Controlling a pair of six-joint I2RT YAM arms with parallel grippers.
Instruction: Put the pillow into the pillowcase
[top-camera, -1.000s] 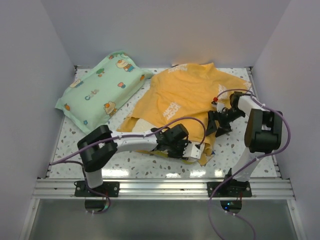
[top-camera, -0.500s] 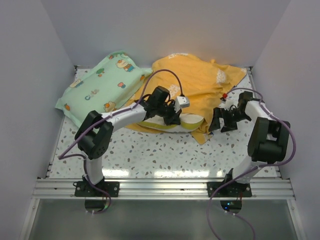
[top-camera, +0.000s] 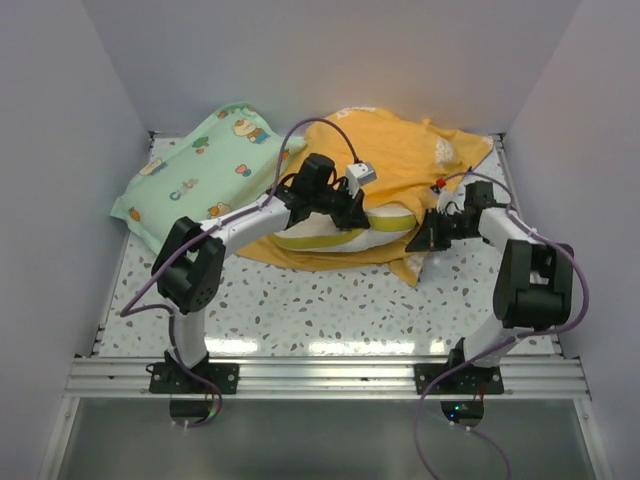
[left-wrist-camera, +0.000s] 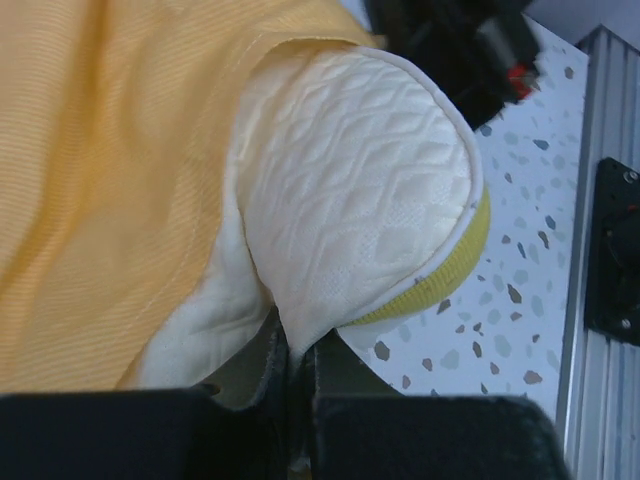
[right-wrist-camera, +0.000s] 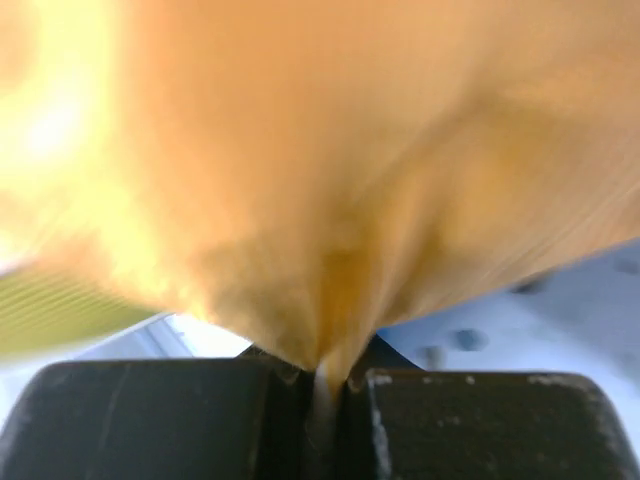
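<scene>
My left fingers (left-wrist-camera: 292, 395) are pinched tight on a fold of the cream pillow (left-wrist-camera: 370, 190) near its bare corner. My right fingers (right-wrist-camera: 322, 395) are clamped together on the edge of the orange pillowcase (left-wrist-camera: 110, 170). The pillow is held partly off the table (left-wrist-camera: 520, 250), mostly under the pillowcase, with one rounded corner and its yellow-green edge sticking out.

Pale walls (top-camera: 330, 60) box in a speckled terrazzo table (top-camera: 330, 310) — evenly lit; aluminium rail (top-camera: 330, 378) nearest.

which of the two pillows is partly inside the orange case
The cream quilted pillow with the yellow-green edge: its end pokes out of the orange pillowcase, pinched by the left gripper. The mint-green cartoon pillow lies uncovered beside it.
</scene>
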